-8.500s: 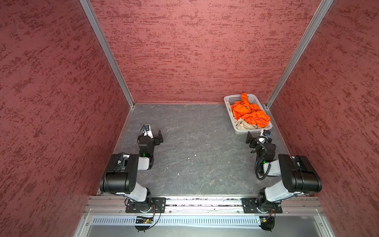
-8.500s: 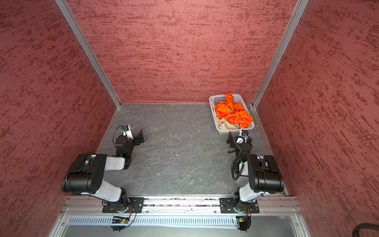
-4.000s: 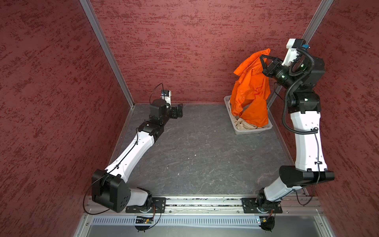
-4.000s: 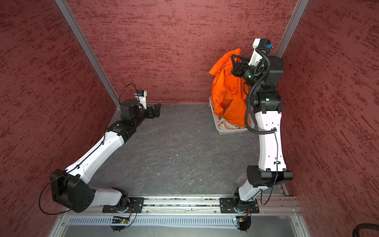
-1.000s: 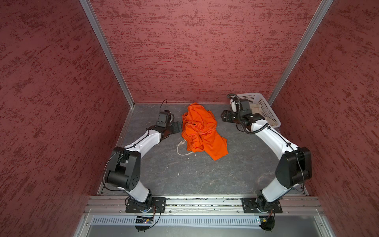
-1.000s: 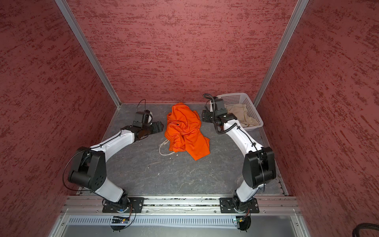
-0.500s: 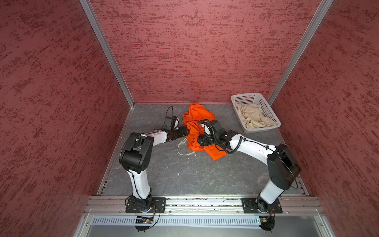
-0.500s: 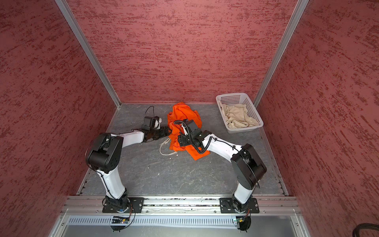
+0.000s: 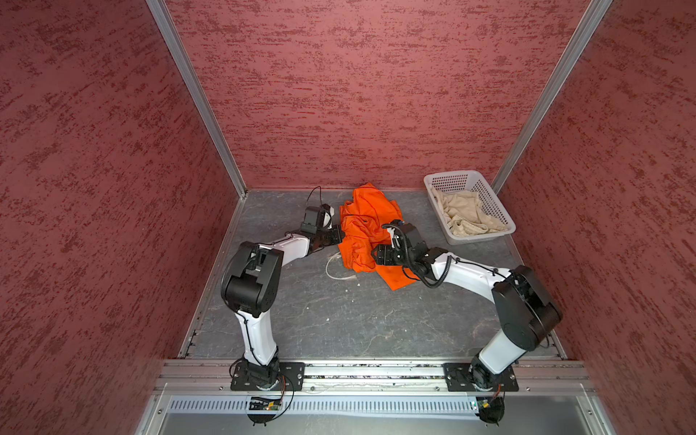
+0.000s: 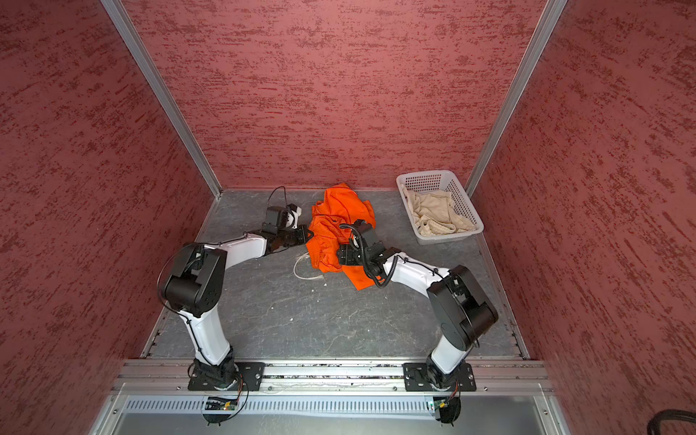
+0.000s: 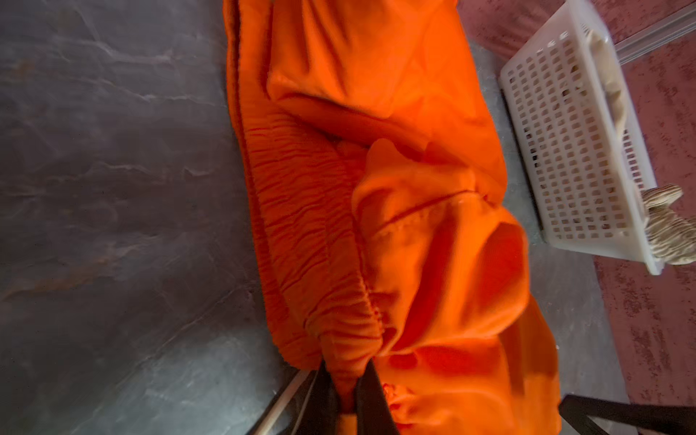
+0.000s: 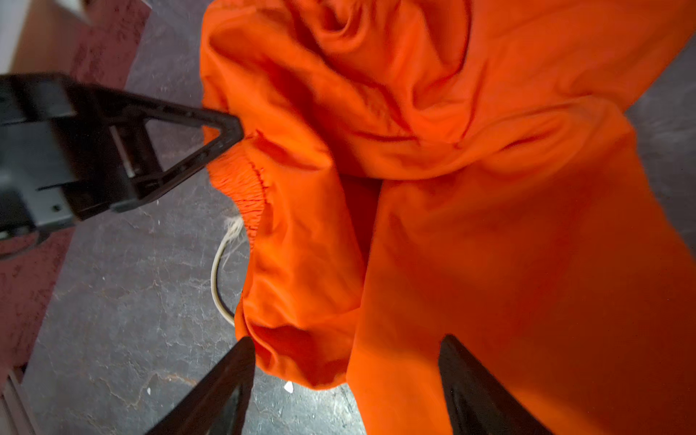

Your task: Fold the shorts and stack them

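The orange shorts (image 9: pixel 363 226) (image 10: pixel 333 222) lie crumpled on the grey table at the back middle. My left gripper (image 9: pixel 339 238) (image 10: pixel 307 235) is shut on their gathered waistband (image 11: pixel 331 263), with cloth bunched between the fingertips (image 11: pixel 344 361). My right gripper (image 9: pixel 374 254) (image 10: pixel 341 257) (image 12: pixel 346 346) stands open at the near edge of the orange cloth (image 12: pixel 470 226), its fingers either side of a fold. The beige shorts (image 9: pixel 467 214) (image 10: pixel 437 214) lie bunched in the basket.
The white perforated basket (image 9: pixel 452 177) (image 10: pixel 425 175) (image 11: pixel 572 150) stands at the back right corner. A white drawstring (image 9: pixel 333 272) (image 10: pixel 301 272) (image 12: pixel 216 286) loops on the table beside the orange shorts. Red walls enclose three sides.
The left gripper moved in to the orange shorts and shut on the waistband. The right arm swung from beside the basket to the shorts' near edge, still open.
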You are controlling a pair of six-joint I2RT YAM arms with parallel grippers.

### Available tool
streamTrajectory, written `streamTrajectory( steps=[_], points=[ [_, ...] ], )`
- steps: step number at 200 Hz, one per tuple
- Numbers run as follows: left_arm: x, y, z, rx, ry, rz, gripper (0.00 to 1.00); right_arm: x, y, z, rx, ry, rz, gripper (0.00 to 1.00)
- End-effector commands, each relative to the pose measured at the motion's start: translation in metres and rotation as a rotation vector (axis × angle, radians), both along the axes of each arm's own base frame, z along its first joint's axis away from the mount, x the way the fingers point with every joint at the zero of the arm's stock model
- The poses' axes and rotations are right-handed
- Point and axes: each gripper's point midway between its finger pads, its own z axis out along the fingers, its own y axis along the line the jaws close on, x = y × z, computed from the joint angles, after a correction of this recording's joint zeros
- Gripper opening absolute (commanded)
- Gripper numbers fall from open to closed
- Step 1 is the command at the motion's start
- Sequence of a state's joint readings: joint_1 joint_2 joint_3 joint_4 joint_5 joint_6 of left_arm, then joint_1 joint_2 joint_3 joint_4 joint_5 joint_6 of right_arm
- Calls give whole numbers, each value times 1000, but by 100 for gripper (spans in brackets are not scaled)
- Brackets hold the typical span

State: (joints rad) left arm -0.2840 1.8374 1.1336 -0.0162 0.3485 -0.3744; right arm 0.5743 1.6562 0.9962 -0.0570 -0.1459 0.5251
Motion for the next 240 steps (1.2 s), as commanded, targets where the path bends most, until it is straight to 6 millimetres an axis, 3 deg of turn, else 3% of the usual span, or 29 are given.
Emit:
streamTrajectory(
  steps=[1,27,69,89,103,123,134,156,174,186,200,211,240],
  points=[
    [3,21,58,109,-133,16,1,13,8,41,137,-72,-3,78],
    [-9,61,105,289,-184,68,1,21,11,63,162,-108,7,78],
    [-32,124,224,495,-360,163,3,38,22,108,231,-184,41,78],
    [-40,128,271,553,-455,150,4,45,25,127,275,-212,52,78],
    [-42,118,283,578,-486,106,5,48,24,135,303,-225,51,78],
    [-37,91,262,605,-462,6,7,54,10,132,324,-210,8,78],
    [-35,69,235,624,-413,-65,8,56,-4,124,325,-189,-37,78],
    [-44,2,172,623,-308,-247,15,54,-36,104,319,-143,-126,78],
    [-59,-50,129,600,-241,-370,45,47,-57,90,285,-113,-175,78],
    [-67,-74,115,572,-213,-418,65,41,-64,84,236,-100,-186,78],
    [-72,-86,111,524,-190,-425,71,34,-65,76,212,-71,-171,78],
    [-73,-83,112,489,-179,-408,80,27,-62,70,207,-46,-148,78],
    [-68,-45,119,399,-134,-290,83,14,-51,46,100,-1,-84,78]
  ],
)
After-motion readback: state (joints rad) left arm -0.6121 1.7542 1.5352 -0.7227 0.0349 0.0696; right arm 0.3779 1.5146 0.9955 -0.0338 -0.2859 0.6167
